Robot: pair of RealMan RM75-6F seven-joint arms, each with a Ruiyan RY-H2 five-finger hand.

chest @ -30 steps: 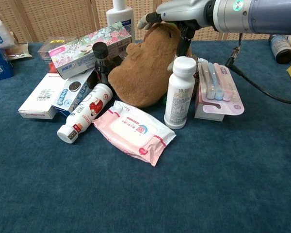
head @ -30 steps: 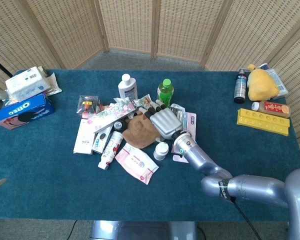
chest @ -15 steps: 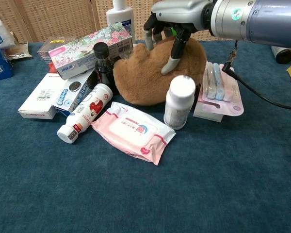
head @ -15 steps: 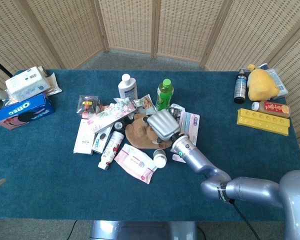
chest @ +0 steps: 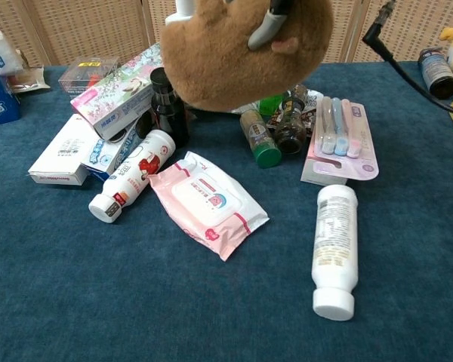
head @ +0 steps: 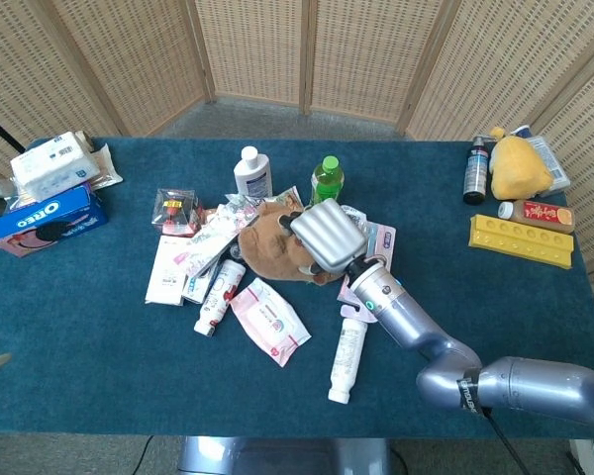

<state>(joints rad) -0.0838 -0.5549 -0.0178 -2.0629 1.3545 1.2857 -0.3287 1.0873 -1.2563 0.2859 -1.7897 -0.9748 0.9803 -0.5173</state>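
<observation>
Plush toy (chest: pixel 241 49), brown and rounded, held clear of the table in my right hand (head: pixel 327 235); its fabric is short-piled and uniformly tan-brown, with a small paler patch near the upper right in the chest view. My fingers (chest: pixel 260 32) curl into the plush from above, one grey fingertip pressing into its upper surface. From the head view, the toy (head: pixel 275 242) shows beneath and to the left of the ribbed silver back of my hand, above the middle of the clutter on the blue table (head: pixel 99 336).

Below the toy stands a dark bottle (chest: pixel 168 105), with a green-capped jar (chest: pixel 260 139) and a dark jar (chest: pixel 290 127) just beside it. A white bottle (chest: pixel 334 249) lies on its side, well apart toward the near edge. A pink wipes pack (chest: pixel 208 202) lies flat between that bottle and a small red-and-white bottle (chest: pixel 132 175). A toothbrush pack (chest: pixel 340 139) rests to the right of the jars. Of my left hand, only a fingertip appears, at the left edge of the head view.
</observation>
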